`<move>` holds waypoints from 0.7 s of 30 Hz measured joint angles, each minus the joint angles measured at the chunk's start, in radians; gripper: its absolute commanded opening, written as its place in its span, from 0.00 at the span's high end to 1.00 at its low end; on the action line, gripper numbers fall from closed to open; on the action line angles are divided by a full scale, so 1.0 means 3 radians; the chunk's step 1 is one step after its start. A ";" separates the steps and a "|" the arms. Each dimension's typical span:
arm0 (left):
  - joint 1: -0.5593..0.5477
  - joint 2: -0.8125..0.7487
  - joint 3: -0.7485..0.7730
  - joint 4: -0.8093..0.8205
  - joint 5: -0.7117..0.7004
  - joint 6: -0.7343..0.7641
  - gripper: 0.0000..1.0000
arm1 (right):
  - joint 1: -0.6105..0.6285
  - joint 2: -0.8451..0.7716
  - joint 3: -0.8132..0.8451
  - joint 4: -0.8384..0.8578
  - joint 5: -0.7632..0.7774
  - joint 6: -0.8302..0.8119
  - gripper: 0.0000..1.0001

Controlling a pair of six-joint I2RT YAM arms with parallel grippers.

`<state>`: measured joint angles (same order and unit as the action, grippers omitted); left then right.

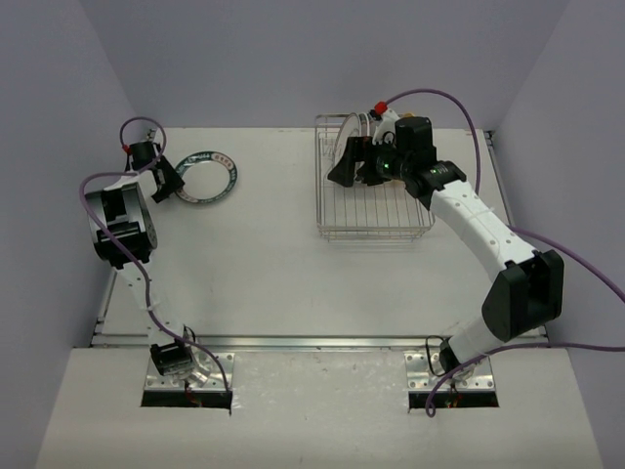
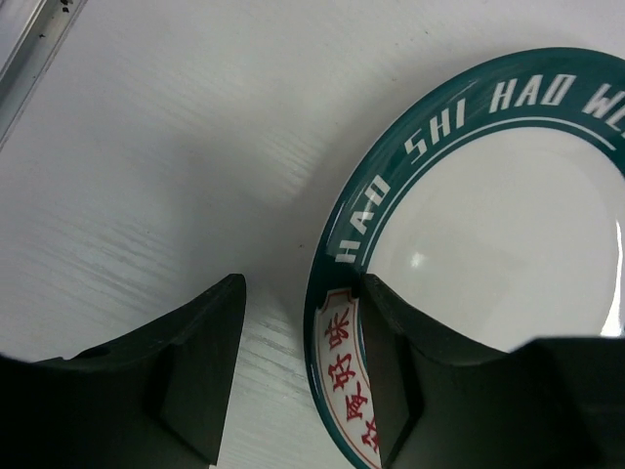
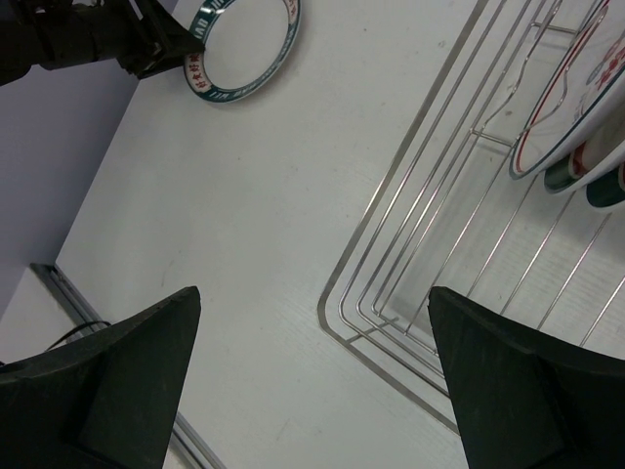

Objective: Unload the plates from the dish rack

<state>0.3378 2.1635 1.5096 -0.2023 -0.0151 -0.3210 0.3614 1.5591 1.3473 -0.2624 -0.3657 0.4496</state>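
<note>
A round white plate with a teal lettered rim is laid flat on the white bench at ten o'clock. Its rim is straddled by the left tool, whose fingers are apart and not clamped. The silver wire dish rack is seen at one o'clock with upright rimmed plates slotted inside. The right tool is held above it, spread wide.

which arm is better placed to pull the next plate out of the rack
Right. Its open jaws hang over the dish rack, just beside the upright plates. The left jaws are across the table, straddling the rim of the teal-rimmed plate lying flat there.
</note>
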 measured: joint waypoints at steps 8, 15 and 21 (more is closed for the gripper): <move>-0.0139 0.0026 0.0122 -0.0223 -0.0295 0.0204 0.50 | 0.0000 0.0000 -0.0039 0.0002 -0.0004 0.0000 0.01; -0.0283 0.0120 0.0311 -0.0388 -0.0463 0.0380 0.51 | 0.0000 -0.0001 -0.0040 0.0004 -0.0001 -0.0001 0.01; -0.0293 0.0118 0.0360 -0.0498 -0.0344 0.0434 0.52 | 0.0000 -0.0001 -0.0040 0.0002 0.0059 -0.0001 0.01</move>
<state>0.2498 2.1989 1.6176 -0.3517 -0.1182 -0.1909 0.3614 1.5589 1.3354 -0.2619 -0.3480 0.4492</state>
